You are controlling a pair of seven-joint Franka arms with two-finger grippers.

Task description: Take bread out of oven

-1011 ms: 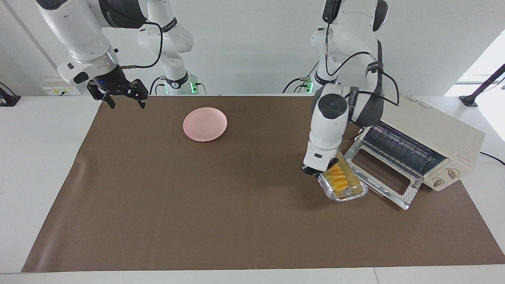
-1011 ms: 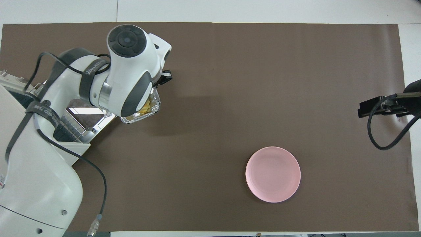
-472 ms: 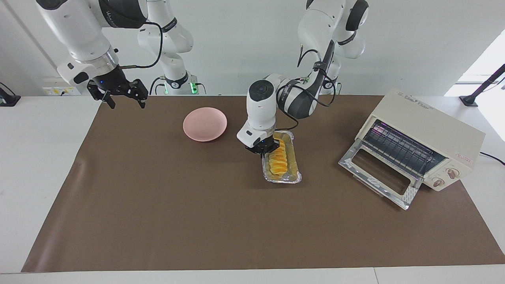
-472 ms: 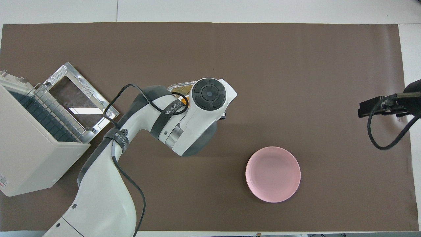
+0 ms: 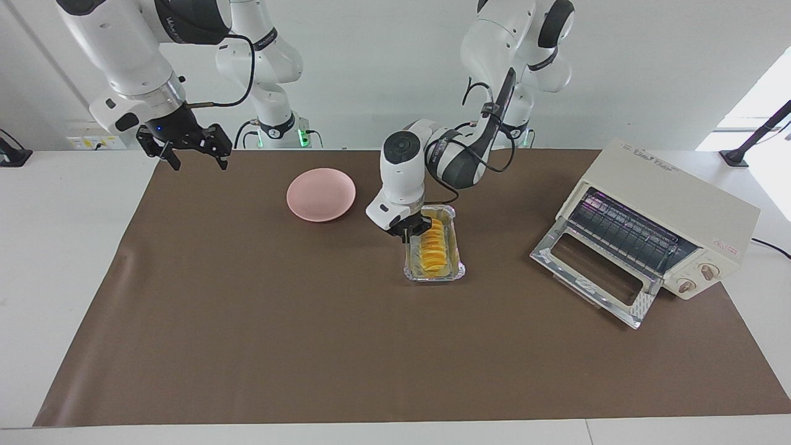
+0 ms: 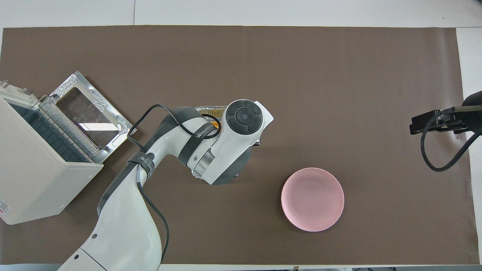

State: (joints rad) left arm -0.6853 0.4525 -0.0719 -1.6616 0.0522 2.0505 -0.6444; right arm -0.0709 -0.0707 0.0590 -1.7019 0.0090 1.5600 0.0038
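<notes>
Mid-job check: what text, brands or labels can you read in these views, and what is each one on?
"WANJEED": on the dark band around the left arm, overhead view; any letters after it curl out of sight.
Dark print along the oven top edge: too blurred to read.
Small red mark above the oven's knobs: too small to read.
Pink plate, foil tray: no text.

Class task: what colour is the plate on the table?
Pink. The plate shows best in the overhead view, lying unobstructed on the brown mat.

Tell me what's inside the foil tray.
The foil tray holds the bread, ridged and golden. The left gripper covers the tray's end nearer the robots, so that part stays hidden.
</notes>
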